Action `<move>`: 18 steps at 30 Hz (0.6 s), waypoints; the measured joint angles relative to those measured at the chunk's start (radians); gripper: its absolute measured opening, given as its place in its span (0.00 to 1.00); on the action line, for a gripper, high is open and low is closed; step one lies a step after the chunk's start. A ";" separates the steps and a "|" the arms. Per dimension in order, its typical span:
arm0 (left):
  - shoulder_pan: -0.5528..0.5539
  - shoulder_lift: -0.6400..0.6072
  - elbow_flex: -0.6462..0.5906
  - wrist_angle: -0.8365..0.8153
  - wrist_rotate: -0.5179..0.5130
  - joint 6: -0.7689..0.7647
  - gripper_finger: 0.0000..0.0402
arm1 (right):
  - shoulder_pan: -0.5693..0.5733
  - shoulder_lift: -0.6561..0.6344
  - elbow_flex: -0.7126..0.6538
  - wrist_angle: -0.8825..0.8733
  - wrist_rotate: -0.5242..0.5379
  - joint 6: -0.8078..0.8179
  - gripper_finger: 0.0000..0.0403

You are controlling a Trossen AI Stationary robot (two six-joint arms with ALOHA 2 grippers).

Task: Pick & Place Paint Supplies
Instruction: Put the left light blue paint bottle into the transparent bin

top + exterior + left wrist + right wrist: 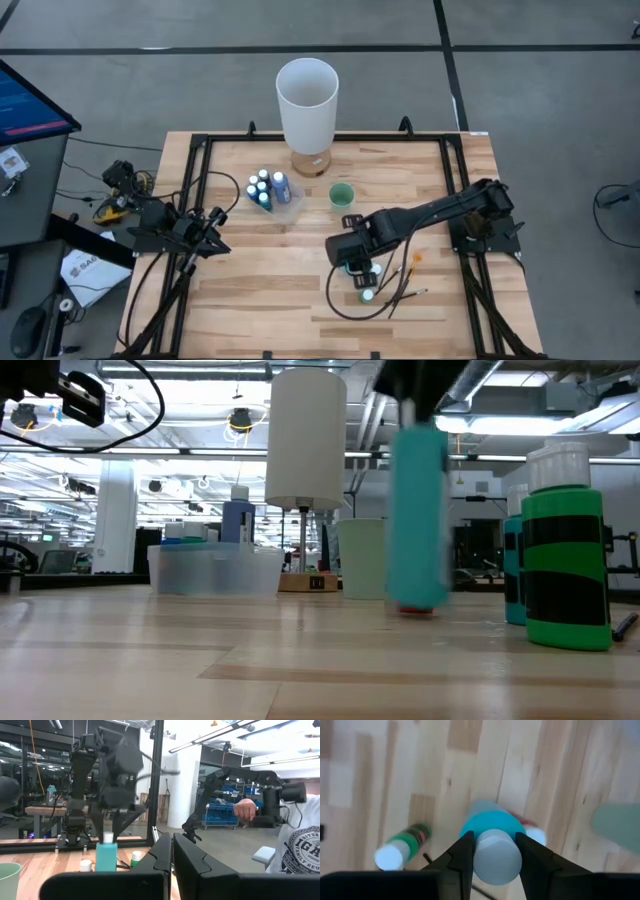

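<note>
Left arm idle at the counter's left edge, left end effector fully closed on nothing, well apart from the work. Right of it, up toward the back, a clear tray already holds a cluster of white-capped paint bottles, just in front of the tall white cylinder; the small green cup sits beside them. Further right is the active spot: right end effector is over the loose pile near the counter's front right, straddling the white cap of a teal bottle. In the wrist view the fingers sit close on both sides of that cap, partly open and gripping it. Low view shows the teal bottle upright with its base clear of the wood. So my read: lift step of one more pick, several bottles already placed. Still loose around it: a green bottle standing upright, another white-capped bottle, a reddish one half hidden behind the teal, plus thin dark-handled brushes further right, one with an orange tip. Next move likely keeps a firm grip on the cap, continues the straight lift clear of neighbours, then carry left-back to the tray.
</note>
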 joint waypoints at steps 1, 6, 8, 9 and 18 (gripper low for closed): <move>0.000 0.000 0.000 0.000 0.000 0.000 0.00 | -0.003 -0.001 0.022 0.004 0.000 -0.013 0.28; 0.000 0.000 0.000 0.002 0.000 0.000 0.00 | -0.033 -0.002 0.137 0.017 -0.001 -0.090 0.28; 0.000 0.000 0.000 0.002 0.000 0.000 0.00 | -0.058 -0.003 0.176 0.050 -0.001 -0.126 0.28; 0.000 0.000 0.000 0.002 0.000 0.000 0.00 | -0.073 -0.003 0.194 0.069 0.000 -0.142 0.28; 0.000 0.000 0.000 0.002 0.000 0.000 0.00 | -0.238 -0.005 0.249 0.244 0.003 -0.234 0.28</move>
